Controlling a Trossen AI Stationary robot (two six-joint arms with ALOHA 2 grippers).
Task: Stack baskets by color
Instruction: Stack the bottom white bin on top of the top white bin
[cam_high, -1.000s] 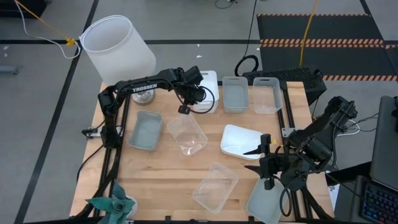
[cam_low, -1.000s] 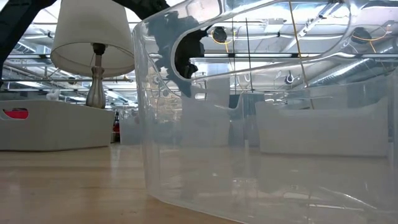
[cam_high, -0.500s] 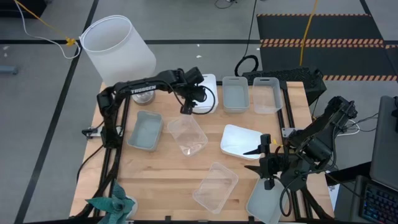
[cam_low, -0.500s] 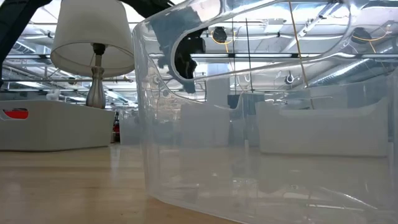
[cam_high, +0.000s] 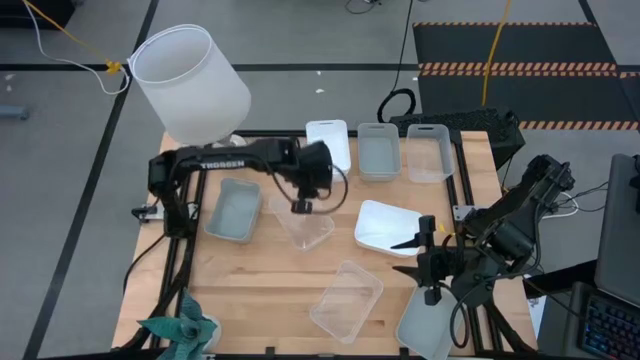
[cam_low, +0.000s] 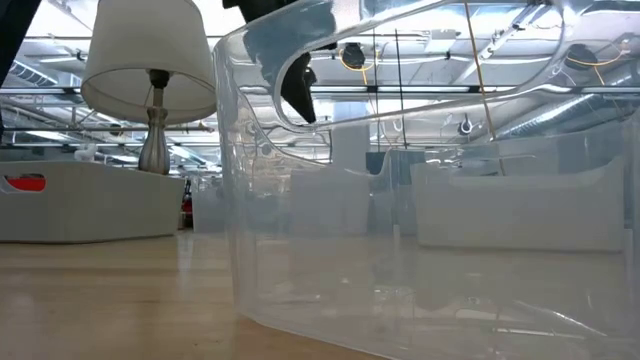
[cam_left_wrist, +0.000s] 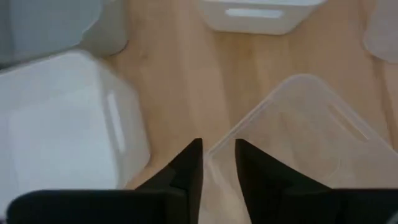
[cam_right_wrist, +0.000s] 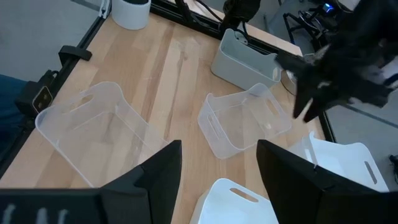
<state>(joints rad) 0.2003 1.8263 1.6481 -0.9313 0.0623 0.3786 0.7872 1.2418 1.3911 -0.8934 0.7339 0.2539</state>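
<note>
Several baskets lie on the wooden table (cam_high: 270, 300). A white basket (cam_high: 328, 140), a grey one (cam_high: 378, 152) and a clear one (cam_high: 430, 152) stand along the far edge. Another grey basket (cam_high: 233, 210) is at the left. A clear basket (cam_high: 310, 228) sits in the middle, with a tilted white basket (cam_high: 390, 228) to its right. Another clear basket (cam_high: 348, 298) lies near the front. My left gripper (cam_high: 300, 205) hovers over the middle clear basket's rim (cam_left_wrist: 217, 152), its fingers a narrow gap apart and empty. My right gripper (cam_high: 410, 257) hangs half open beside the tilted white basket.
A big white lampshade (cam_high: 190, 80) stands at the far left corner on a metal foot (cam_low: 153, 130). A pale basket (cam_high: 425, 325) lies under the right arm at the near right corner. A teal plant stands at the near left corner. Bare wood shows at the near left.
My left gripper has swung from beside the far white basket toward the table's near edge, mostly in the last half second, and now stands over the middle clear basket. The far white basket has shifted slightly; the others have stayed where they were.
</note>
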